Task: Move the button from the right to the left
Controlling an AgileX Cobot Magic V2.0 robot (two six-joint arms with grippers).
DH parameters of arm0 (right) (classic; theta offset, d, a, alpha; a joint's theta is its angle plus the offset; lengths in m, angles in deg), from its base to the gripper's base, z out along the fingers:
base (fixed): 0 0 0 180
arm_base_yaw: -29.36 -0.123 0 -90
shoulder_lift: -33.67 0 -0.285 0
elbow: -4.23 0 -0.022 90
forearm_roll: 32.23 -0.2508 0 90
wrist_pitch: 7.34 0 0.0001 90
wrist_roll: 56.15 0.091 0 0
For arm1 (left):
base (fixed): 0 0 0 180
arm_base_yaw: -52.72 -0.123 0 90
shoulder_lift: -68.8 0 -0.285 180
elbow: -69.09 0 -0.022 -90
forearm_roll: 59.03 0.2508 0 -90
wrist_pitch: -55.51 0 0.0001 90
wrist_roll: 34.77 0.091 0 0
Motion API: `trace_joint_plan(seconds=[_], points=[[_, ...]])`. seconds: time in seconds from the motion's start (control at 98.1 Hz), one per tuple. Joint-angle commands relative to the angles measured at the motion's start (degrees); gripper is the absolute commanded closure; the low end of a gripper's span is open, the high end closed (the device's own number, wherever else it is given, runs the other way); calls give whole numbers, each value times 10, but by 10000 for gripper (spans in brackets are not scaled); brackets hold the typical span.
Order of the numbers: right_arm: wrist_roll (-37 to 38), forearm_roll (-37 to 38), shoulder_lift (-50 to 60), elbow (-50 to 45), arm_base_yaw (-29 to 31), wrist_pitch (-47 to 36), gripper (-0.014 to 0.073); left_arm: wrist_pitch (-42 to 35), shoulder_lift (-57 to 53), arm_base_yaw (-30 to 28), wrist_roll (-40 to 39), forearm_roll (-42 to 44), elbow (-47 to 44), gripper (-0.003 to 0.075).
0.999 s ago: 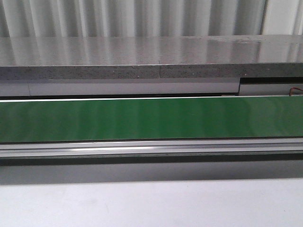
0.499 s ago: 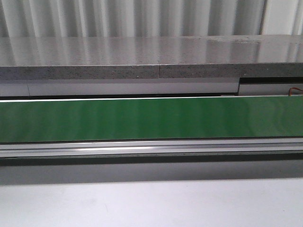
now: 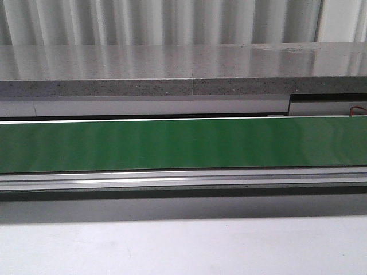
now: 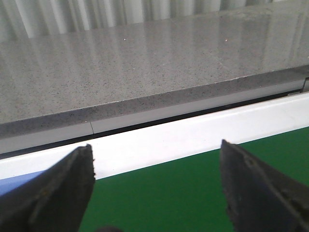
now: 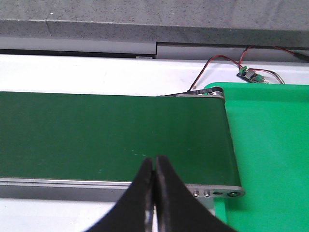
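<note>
The button shows in no view. The green belt [image 3: 183, 144] runs left to right across the front view, bare. Neither gripper shows in the front view. In the left wrist view my left gripper [image 4: 157, 166] is open wide over the belt [image 4: 183, 193], with nothing between its dark fingers [image 4: 63, 188]. In the right wrist view my right gripper [image 5: 154, 166] is shut and empty, its fingertips pressed together over the near edge of the belt [image 5: 111, 135], close to the belt's right end.
A grey stone-like shelf [image 3: 183, 71] runs behind the belt. A metal rail [image 3: 183, 179] edges the belt's near side. In the right wrist view a bright green mat [image 5: 270, 150] lies past the belt end, with a small circuit board [image 5: 251, 75] and red-black wires.
</note>
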Motion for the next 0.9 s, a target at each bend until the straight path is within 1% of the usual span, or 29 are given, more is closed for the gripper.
trace_joint_plan(seconds=[0.0, 0.061, 0.153, 0.255, 0.296, 0.887], points=[[-5, -1, 0, 15, -1, -38, 661, -33, -38, 5, -1, -20, -11, 305], [-5, -1, 0, 15, -1, -38, 661, -32, -67, 5, -1, -20, -27, 381], [-5, -1, 0, 15, -1, -38, 661, -32, -97, 5, -1, -20, -42, 524], [-5, -1, 0, 15, -1, -38, 661, -31, -112, 5, -1, -20, -49, 690], [-5, -1, 0, 15, -1, -38, 661, -31, -114, 5, -1, -20, -49, 739], [-5, -1, 0, 15, -1, -38, 661, -31, -114, 5, -1, -20, -49, 740]])
